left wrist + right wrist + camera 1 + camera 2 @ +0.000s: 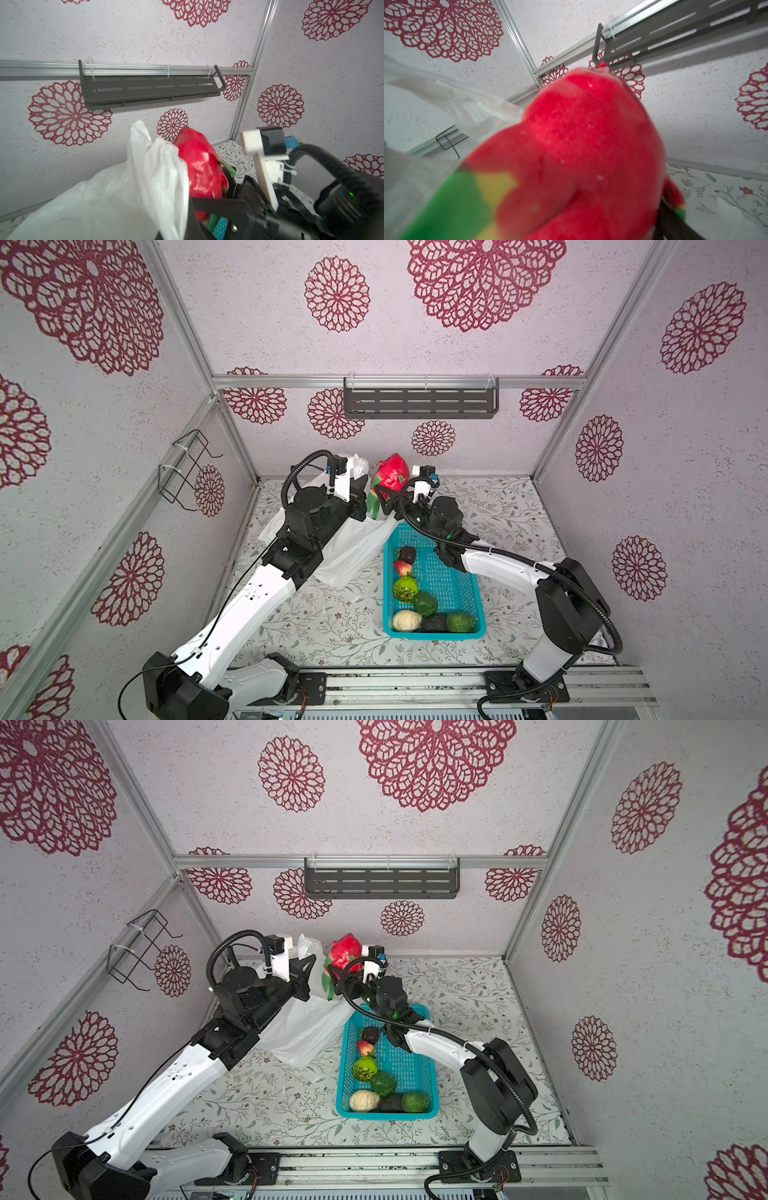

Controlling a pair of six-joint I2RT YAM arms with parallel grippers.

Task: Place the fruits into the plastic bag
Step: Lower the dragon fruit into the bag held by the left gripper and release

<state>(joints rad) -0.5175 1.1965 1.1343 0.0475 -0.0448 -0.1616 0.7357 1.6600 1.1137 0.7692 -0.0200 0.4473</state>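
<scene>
My left fingers [356, 498] are clenched on a handle of the plastic bag [353, 547], lifting its mouth. My right fingers [387, 501] grasp the dragon fruit [390, 475], raised just right of it. Next I'd carry the fruit left over the opening, then release. The other fruits [406, 588] lie in the basket [457, 585].

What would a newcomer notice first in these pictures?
The bright red dragon fruit stands out, held high in the right gripper at the back of the table, beside the white bag that the left gripper holds up. Next comes the turquoise basket in front of them, with smaller fruits inside.
</scene>
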